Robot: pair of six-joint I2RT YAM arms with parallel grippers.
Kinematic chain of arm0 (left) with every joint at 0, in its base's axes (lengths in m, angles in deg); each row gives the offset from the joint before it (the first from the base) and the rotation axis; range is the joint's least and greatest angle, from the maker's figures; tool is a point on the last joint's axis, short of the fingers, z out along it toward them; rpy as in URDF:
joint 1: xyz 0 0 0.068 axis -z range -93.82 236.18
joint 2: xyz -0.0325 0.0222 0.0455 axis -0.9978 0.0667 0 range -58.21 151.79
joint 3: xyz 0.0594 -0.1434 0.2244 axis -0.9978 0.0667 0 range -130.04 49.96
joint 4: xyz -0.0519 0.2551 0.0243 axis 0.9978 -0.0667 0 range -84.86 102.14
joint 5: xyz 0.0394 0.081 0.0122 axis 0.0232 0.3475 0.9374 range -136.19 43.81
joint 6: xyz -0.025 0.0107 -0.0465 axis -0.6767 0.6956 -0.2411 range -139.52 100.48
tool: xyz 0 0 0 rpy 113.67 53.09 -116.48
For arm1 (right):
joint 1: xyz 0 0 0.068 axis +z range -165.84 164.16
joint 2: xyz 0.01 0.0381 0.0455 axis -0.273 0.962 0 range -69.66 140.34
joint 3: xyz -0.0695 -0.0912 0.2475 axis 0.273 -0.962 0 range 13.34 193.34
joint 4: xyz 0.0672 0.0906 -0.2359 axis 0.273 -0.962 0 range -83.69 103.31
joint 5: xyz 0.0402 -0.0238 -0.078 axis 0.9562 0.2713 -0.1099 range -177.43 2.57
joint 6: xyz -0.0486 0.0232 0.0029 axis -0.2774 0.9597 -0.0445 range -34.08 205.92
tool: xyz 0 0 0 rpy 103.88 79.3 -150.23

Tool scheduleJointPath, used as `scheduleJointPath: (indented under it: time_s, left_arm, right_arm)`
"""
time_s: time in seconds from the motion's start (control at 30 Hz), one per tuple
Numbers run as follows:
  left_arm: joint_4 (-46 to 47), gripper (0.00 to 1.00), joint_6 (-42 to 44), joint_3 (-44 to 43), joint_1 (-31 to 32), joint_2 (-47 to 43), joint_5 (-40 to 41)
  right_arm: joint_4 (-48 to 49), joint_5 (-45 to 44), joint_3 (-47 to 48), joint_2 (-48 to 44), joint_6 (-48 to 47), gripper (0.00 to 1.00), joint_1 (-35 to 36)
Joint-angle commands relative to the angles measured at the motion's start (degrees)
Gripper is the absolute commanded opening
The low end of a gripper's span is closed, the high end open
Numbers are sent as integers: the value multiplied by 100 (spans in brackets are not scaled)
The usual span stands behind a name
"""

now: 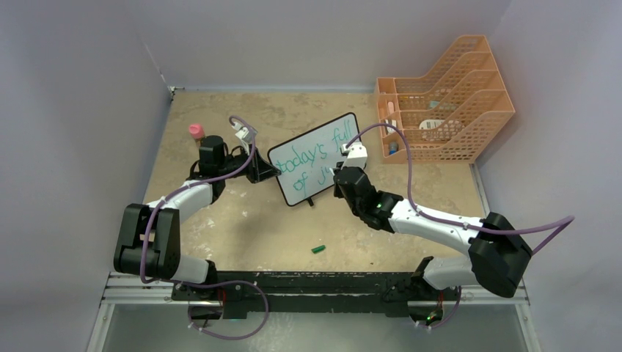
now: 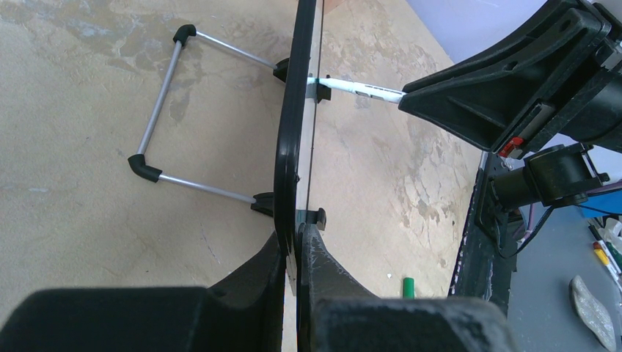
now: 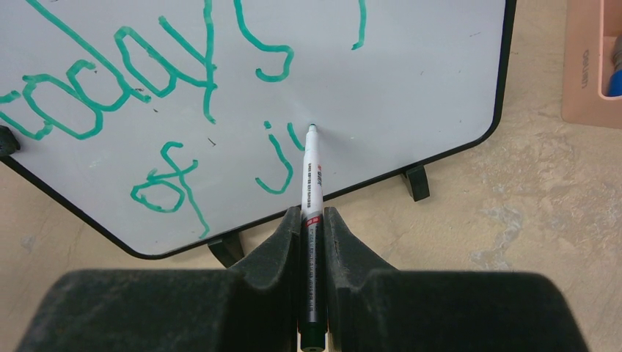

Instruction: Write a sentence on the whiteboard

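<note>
The whiteboard (image 1: pixel 314 157) stands upright mid-table on short black feet, with green writing "today's full of j" on its face (image 3: pixel 411 81). My left gripper (image 1: pixel 265 171) is shut on the board's left edge; in the left wrist view the black frame (image 2: pixel 291 139) runs edge-on between its fingers (image 2: pixel 257 282). My right gripper (image 1: pixel 339 176) is shut on a white marker (image 3: pixel 311 183), whose tip touches the board just right of the "j". The same marker (image 2: pixel 359 89) shows from the side meeting the board. The board's wire stand (image 2: pixel 165 110) sticks out behind it.
An orange mesh file rack (image 1: pixel 447 99) stands at the back right with small items inside. A green marker cap (image 1: pixel 318 248) lies on the table in front of the board. A pink-topped object (image 1: pixel 196 131) sits behind the left arm. Grey walls close the table in.
</note>
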Motion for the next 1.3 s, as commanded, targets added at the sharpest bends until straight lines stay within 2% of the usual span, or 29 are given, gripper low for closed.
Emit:
scheduleJointPath:
  time_s: [0.0, 0.9, 1.27]
  left_arm:
    - [108, 0, 146, -184, 25, -129, -78]
    - [91, 0, 159, -193, 25, -138, -42]
    - [73, 0, 172, -196, 25, -141, 1]
  right_arm:
    - [285, -46, 277, -39, -115, 0, -23]
    - [491, 532, 263, -113, -399, 0, -23]
    - [340, 371, -46, -605, -515, 0, -27]
